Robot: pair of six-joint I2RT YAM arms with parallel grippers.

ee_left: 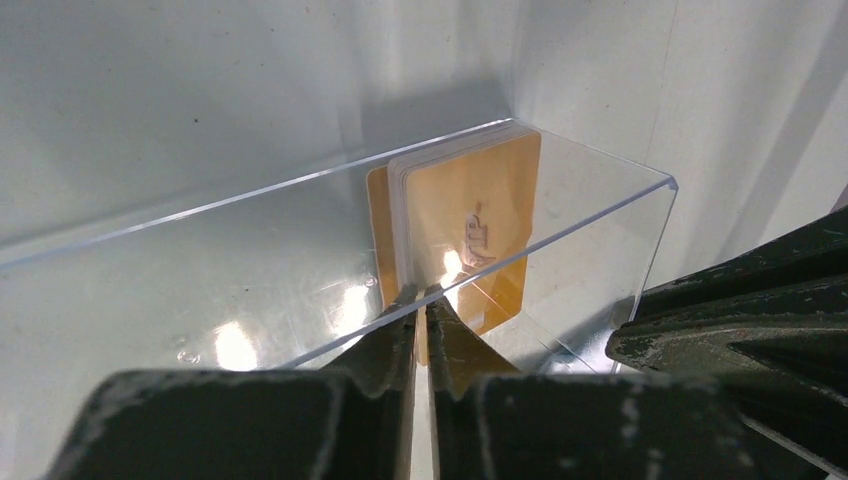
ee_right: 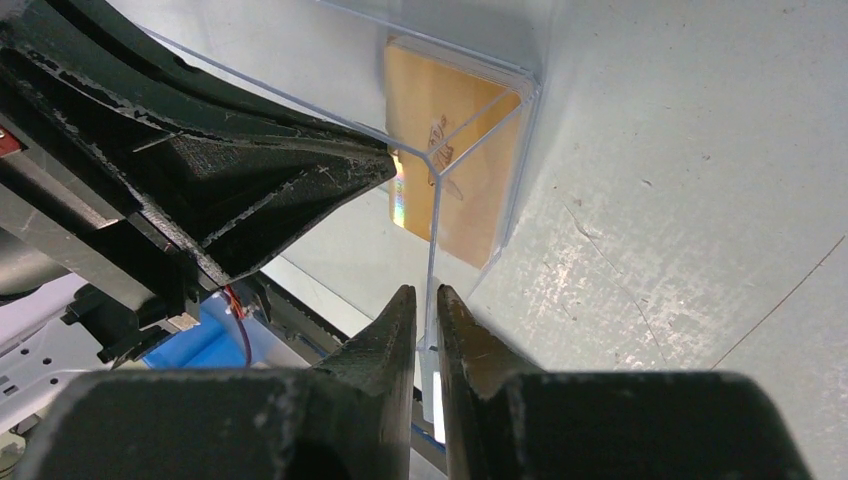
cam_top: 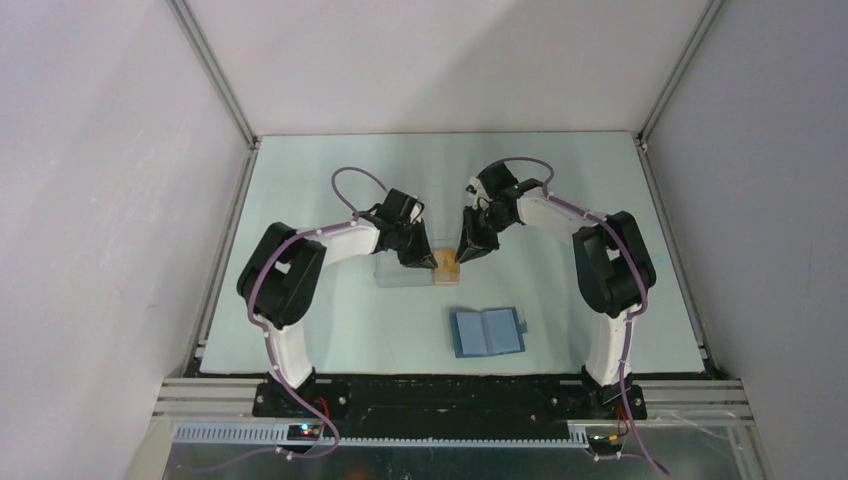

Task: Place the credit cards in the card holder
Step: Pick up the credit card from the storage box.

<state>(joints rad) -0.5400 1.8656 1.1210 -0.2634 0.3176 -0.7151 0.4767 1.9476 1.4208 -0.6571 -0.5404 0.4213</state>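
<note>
Top view looking down, wrist views close, sharing credit cards [ee_left: 475, 215]

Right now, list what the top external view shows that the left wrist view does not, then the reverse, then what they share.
Only top external: the open blue card holder, lying apart from the cards. Only left wrist: the credit cards as a stack with a printed figure, and a close view of the left end effector's fingertips at an edge of the clear plastic piece. Both: the orange cards at that clear piece.
</note>
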